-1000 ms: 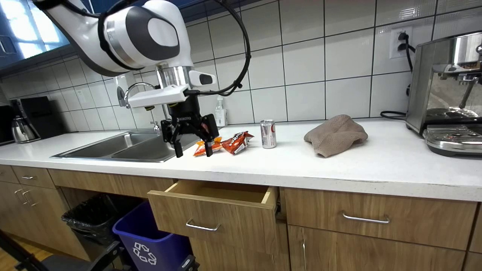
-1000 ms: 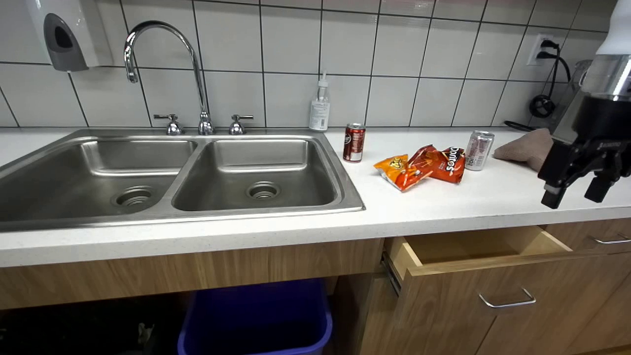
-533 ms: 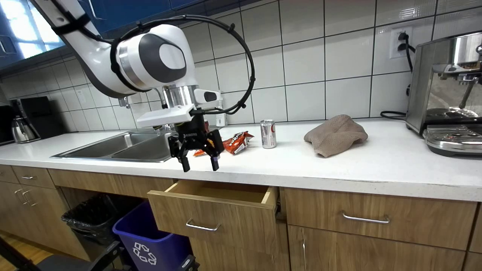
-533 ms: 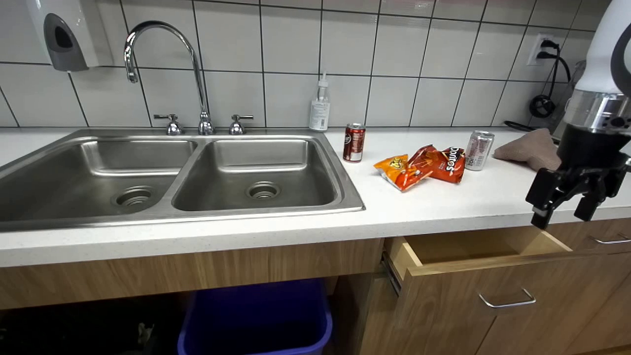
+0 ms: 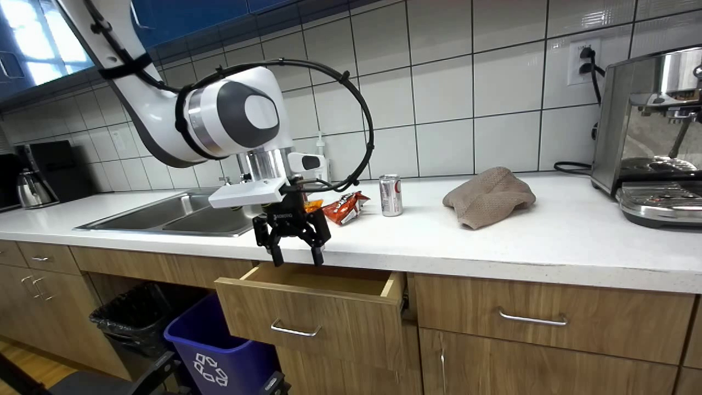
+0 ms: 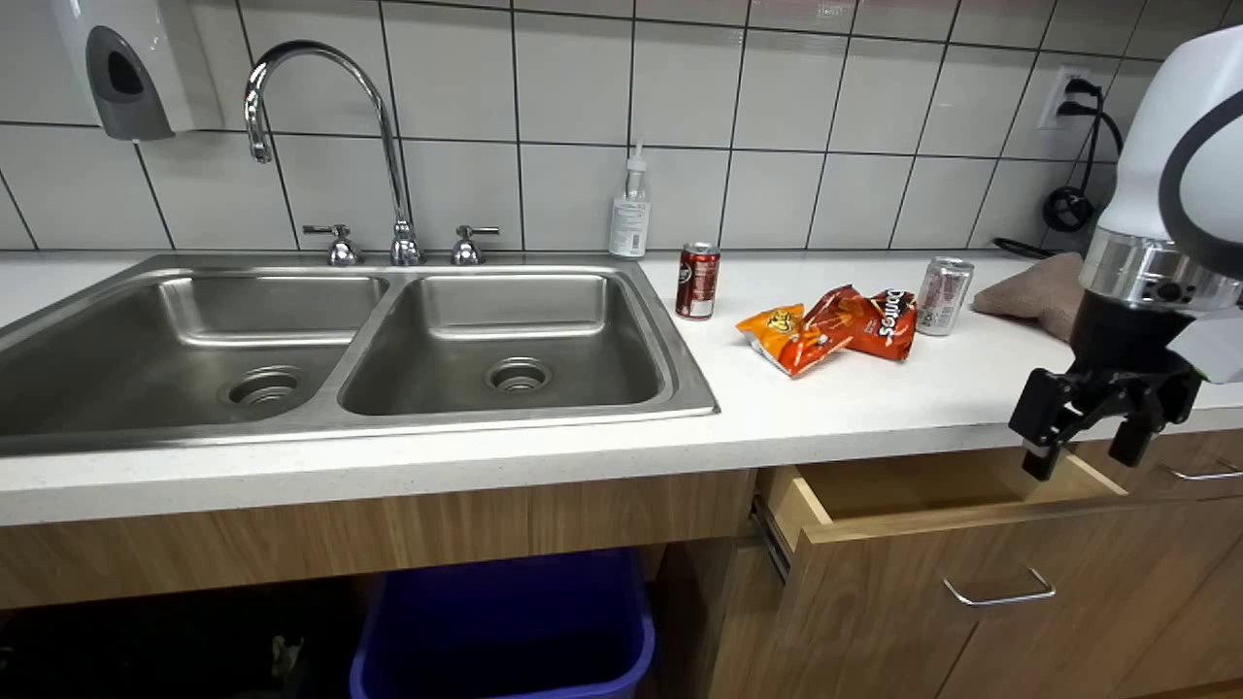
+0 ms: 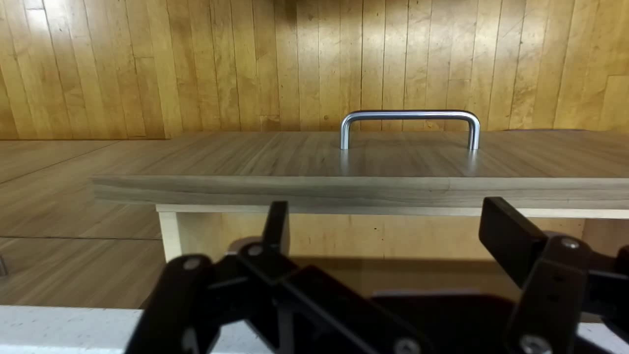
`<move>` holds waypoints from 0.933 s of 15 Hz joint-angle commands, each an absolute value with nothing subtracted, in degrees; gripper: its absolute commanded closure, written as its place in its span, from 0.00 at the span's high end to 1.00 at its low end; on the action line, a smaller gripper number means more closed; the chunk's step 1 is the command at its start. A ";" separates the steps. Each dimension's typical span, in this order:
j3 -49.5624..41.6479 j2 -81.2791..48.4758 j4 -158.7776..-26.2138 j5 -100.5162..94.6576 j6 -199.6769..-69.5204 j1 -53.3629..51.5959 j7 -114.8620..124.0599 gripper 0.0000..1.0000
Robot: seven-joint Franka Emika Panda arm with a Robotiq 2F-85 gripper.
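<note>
Your claw (image 5: pixel 298 259) hung with its fingers (image 7: pixel 506 236) spread and nothing between them, pointing down over the pulled-out drawer (image 5: pixel 345 323), apparently without touching it, a pose that seemed to suit its uncovered top. The drawer's handle (image 7: pixel 410 115) faced outward, where a hand could reach it. Behind, on the counter (image 5: pixel 548 247), chip bags (image 6: pixel 830 330) lay crumpled between a red can (image 6: pixel 697 282) and a silver can (image 5: pixel 390 195), both upright on flat bases; the brown cloth (image 5: pixel 490 198) slumped, probably too limp to stand.

Kitchen, double sink (image 6: pixel 372 340), espresso machine (image 5: pixel 641 126), tiled wall (image 6: pixel 573 78)
</note>
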State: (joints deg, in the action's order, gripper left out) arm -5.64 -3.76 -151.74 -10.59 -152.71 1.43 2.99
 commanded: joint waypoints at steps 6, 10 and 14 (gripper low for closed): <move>-6.08 -11.05 -146.32 -13.88 -155.06 0.65 8.27 1.00; -6.45 -13.73 -144.10 -13.32 -155.09 0.09 8.36 1.00; -6.87 -16.13 -142.08 -13.27 -155.40 -0.55 8.71 1.00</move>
State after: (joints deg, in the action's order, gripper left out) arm -5.95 -13.84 -144.39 -12.01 -154.97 0.57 6.48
